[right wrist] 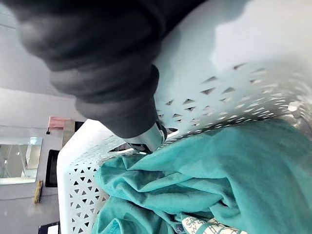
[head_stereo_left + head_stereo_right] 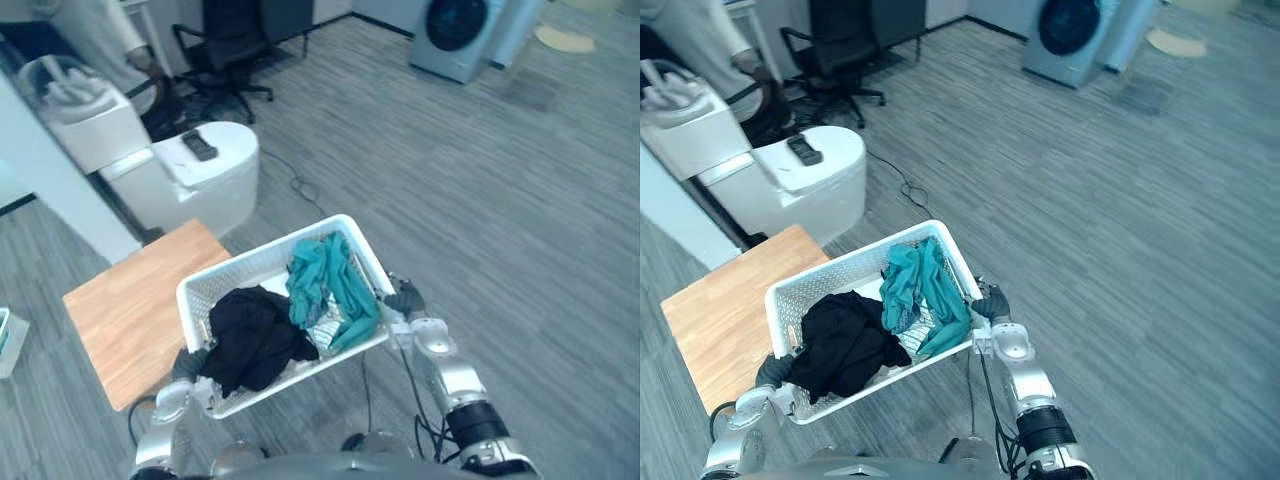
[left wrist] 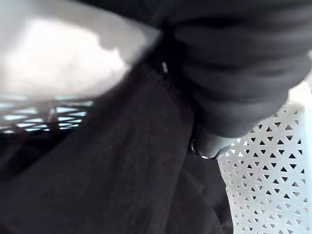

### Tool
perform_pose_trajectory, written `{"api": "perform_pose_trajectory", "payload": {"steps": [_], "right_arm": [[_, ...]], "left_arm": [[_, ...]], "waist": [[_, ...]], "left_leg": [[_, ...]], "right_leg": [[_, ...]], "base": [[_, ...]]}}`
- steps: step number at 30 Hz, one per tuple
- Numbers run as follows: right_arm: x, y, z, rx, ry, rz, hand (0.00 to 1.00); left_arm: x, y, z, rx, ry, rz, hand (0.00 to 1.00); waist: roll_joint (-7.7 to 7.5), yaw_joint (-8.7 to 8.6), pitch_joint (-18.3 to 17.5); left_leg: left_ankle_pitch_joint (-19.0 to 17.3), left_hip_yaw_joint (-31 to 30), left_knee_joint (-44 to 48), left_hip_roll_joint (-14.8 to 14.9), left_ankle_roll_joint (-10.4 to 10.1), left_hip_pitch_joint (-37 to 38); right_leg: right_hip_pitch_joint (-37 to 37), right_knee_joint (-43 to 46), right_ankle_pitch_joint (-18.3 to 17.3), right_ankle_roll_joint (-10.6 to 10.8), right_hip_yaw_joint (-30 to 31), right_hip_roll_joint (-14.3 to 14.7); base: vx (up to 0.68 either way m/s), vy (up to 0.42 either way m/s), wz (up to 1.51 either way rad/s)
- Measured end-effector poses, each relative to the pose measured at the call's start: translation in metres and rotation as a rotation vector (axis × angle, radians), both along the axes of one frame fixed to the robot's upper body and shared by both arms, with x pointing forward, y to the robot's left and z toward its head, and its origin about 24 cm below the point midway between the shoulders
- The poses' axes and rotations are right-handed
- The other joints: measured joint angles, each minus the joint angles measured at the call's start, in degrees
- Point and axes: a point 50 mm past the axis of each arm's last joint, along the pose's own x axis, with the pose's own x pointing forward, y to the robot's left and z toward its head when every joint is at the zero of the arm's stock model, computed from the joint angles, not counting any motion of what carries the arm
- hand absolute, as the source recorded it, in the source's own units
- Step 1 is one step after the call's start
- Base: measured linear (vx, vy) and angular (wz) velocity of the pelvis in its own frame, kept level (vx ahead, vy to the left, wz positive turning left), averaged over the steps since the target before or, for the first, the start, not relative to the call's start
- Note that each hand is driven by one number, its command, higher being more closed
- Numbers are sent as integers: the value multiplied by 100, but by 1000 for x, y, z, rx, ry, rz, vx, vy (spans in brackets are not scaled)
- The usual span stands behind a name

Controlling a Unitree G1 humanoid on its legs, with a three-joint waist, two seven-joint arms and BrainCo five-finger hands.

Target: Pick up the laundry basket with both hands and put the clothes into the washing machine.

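Note:
A white mesh laundry basket hangs between my two hands, partly over the corner of a wooden table. A black garment lies in its left half and teal clothes in its right half. My left hand grips the basket's left end, with the black garment bunched against it. My right hand grips the right end; in the right wrist view one of its fingers hooks through the mesh wall beside the teal clothes. The washing machine stands far off at the upper right.
A white rounded unit with a dark remote on top stands beyond the table. Behind it are a black office chair and a seated person. Grey plank floor stretches between me and the washing machine.

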Motion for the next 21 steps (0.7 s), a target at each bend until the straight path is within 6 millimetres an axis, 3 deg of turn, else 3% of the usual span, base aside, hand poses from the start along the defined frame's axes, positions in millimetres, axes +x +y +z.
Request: {"api": "perform_pose_trajectory", "payload": {"steps": [5,8,10,11,12,14,15,16,17,18,19,21], "right_arm": [[0,-5,7,-8,-30,-10,100],[-8,-10,4,-2,-26,-37,100],[-20,-13,-1,-2,-10,-49,100],[-24,-15,-1,-2,-9,-56,100],[-28,-18,-1,-4,-10,-69,100],[-28,-19,-1,-7,-14,-73,100],[-28,-21,0,-13,-18,-75,100],[-24,-25,6,-29,-41,-69,100],[-24,-24,6,-21,-44,-72,100],[-25,-26,1,-13,-26,-89,100],[-26,-22,-4,1,-9,-92,100],[-23,-19,-2,-7,-19,-69,100]], "left_arm": [[6,-5,-4,-13,20,-24,100],[10,-8,-5,-12,23,-41,100],[6,-10,-10,-17,47,-49,100],[2,-11,-11,-20,55,-51,100],[-3,-14,-14,-33,67,-56,100],[-5,-17,-15,-42,67,-58,100],[-5,-22,-16,-58,62,-53,100],[-4,-23,-12,-68,34,-43,100],[0,-19,-7,-54,3,-48,100],[6,-21,-6,-63,-2,-53,100],[0,-17,-9,-56,14,-36,100],[-4,-16,-9,-65,18,-18,100]], "waist": [[15,-135,-25],[15,-152,7],[130,-155,94],[197,-150,129],[251,-150,138],[205,-149,158],[215,-119,142],[499,-44,177],[421,-71,246],[511,-117,405],[377,-152,368],[345,-72,385]], "left_leg": [[226,3,13,354,-144,-241],[157,-10,663,691,-103,-381],[49,-325,1984,1287,133,-587],[63,-807,2436,1383,282,-785],[-92,-1866,2709,997,114,-1126],[-283,-2730,2484,330,-147,-1361],[-326,-3331,1706,-246,-227,-1484],[-394,-3718,1052,-193,-371,-1701],[-310,-3831,956,-259,-380,-1829],[83,-4102,1066,-244,-363,-1827],[144,-4423,692,-509,-458,-1856],[235,-4756,408,-562,-582,-1965]], "right_leg": [[420,-1834,721,202,438,862],[604,-2180,834,156,589,1051],[845,-2194,762,35,825,1260],[902,-2171,709,-21,965,1326],[859,-2108,664,-32,1229,1319],[745,-2122,662,-34,1508,1193],[663,-2211,616,-26,1713,1171],[42,-743,304,-267,1789,1252],[-53,-346,-322,-129,1902,1116],[28,-201,-441,-148,1884,1168],[-11,-253,-440,-130,2027,1079],[-32,-458,-358,-23,2341,1082]], "base": [[-91,-171,-33],[-91,-92,-24],[-44,-56,-55],[-84,-7,-82],[-82,38,-81],[-49,56,-86],[-37,28,-124],[-36,30,-109],[-13,-2,-64],[11,40,-24],[23,36,-42],[47,73,-73]]}}
